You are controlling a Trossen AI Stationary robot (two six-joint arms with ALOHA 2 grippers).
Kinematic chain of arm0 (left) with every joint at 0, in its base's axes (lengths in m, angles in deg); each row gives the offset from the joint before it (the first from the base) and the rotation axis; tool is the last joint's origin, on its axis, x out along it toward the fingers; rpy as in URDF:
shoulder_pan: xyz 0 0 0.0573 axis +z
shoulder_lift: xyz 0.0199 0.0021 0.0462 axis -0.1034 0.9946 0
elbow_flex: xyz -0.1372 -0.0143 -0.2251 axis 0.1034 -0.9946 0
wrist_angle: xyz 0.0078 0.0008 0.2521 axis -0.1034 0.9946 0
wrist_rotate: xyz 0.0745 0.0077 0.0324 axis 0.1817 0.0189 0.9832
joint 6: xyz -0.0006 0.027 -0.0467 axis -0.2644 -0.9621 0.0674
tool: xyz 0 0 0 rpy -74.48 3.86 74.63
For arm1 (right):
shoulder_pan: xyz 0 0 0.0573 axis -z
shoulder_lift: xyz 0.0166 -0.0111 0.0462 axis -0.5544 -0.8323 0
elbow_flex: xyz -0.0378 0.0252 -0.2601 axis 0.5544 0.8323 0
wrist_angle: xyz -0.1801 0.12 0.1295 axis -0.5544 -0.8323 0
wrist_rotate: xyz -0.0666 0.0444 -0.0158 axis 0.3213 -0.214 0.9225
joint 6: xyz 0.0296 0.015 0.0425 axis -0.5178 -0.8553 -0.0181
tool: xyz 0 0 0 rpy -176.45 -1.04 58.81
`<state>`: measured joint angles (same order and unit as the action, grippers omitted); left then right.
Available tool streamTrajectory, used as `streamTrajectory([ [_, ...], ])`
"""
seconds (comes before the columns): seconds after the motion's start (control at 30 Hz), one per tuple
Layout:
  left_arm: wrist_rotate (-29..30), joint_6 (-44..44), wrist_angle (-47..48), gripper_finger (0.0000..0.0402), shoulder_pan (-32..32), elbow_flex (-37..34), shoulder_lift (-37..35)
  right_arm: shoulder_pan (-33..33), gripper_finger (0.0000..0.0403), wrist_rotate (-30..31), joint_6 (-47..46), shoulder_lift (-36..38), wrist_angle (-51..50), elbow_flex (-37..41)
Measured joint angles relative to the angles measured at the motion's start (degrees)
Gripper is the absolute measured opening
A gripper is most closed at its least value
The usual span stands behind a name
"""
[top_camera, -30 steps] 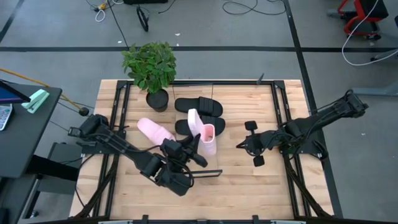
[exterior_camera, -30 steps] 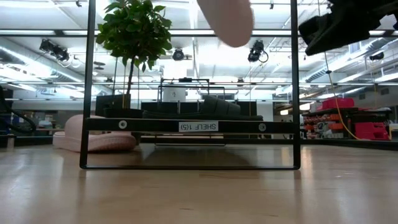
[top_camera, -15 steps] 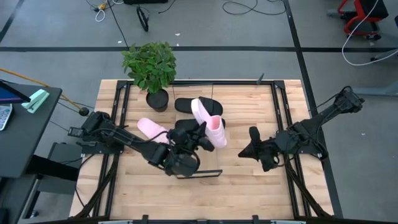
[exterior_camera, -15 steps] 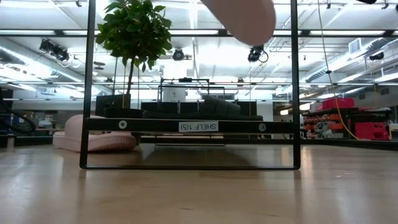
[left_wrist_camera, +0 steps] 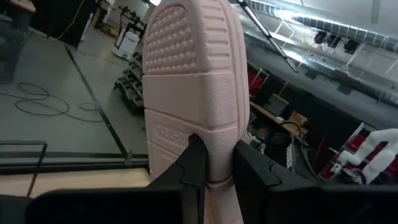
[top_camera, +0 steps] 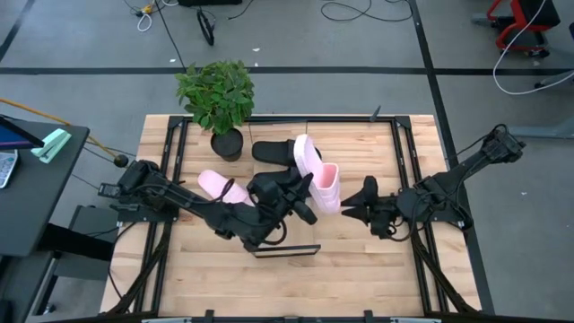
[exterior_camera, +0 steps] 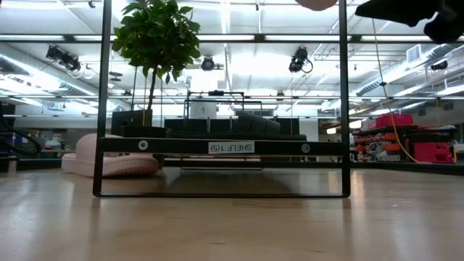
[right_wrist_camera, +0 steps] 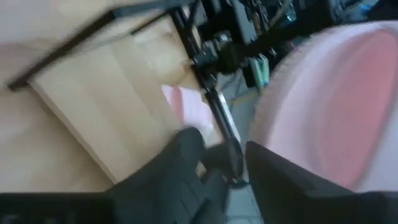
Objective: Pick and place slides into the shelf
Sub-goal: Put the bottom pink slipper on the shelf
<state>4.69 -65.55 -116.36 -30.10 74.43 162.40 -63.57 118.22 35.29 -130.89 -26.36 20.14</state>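
My left gripper (top_camera: 303, 192) is shut on a pale pink slide (top_camera: 319, 174) and holds it in the air above the table's middle. The slide's ribbed sole (left_wrist_camera: 193, 81) fills the left wrist view. My right gripper (top_camera: 352, 205) stands open just right of that slide; the slide (right_wrist_camera: 336, 106) lies beside its fingers, not between them. A second pink slide (top_camera: 221, 187) lies flat on the table to the left. A black slide (top_camera: 273, 152) lies behind it. The shelf's black end frame (exterior_camera: 221, 147) stands on the near part of the table (top_camera: 287, 250). My left gripper pinches the pink slide's lower end (left_wrist_camera: 214, 163) between its two fingers (left_wrist_camera: 193, 165), coming from the table's left. The fingers hide which part of that end they have. The slide stands on end, tilted, sole toward the wrist, lifted clear of the table.
A potted plant (top_camera: 215, 94) stands at the table's far left. Black frame rails (top_camera: 405, 161) run along the table's left and right sides. Bare wood (top_camera: 359, 269) lies near the front edge, right of the shelf frame.
My left gripper has risen and gone toward the table's far right with the pink slide, which has climbed out of the low view's top and swung over toward my right gripper. My right gripper has turned at the wrist and opened.
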Motion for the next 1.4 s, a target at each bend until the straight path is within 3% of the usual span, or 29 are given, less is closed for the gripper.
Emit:
streamTrajectory([
  [0.17,-0.1,-1.8,-2.2,0.0059,0.0,0.0,0.6,-1.0,0.0238,4.8,4.4,0.2,1.2,0.0],
  [0.33,-1.3,-2.6,-2.7,0.0059,0.7,0.1,0.5,-1.1,0.0252,5.7,6.5,0.2,2.9,0.0],
  [0.6,-1.7,-5.8,-4.0,0.0059,1.0,0.1,0.6,-1.1,0.0237,10.4,5.8,0.2,3.5,0.0],
  [1.1,-2.8,-9.2,-6.7,0.0059,0.9,0.0,0.7,-12.1,0.0222,31.6,8.3,0.3,4.4,0.0],
  [1.4,-4.0,-10.1,-6.9,0.0058,0.9,-0.2,1.0,-14.9,0.0203,35.5,8.4,0.4,6.5,-0.2],
])
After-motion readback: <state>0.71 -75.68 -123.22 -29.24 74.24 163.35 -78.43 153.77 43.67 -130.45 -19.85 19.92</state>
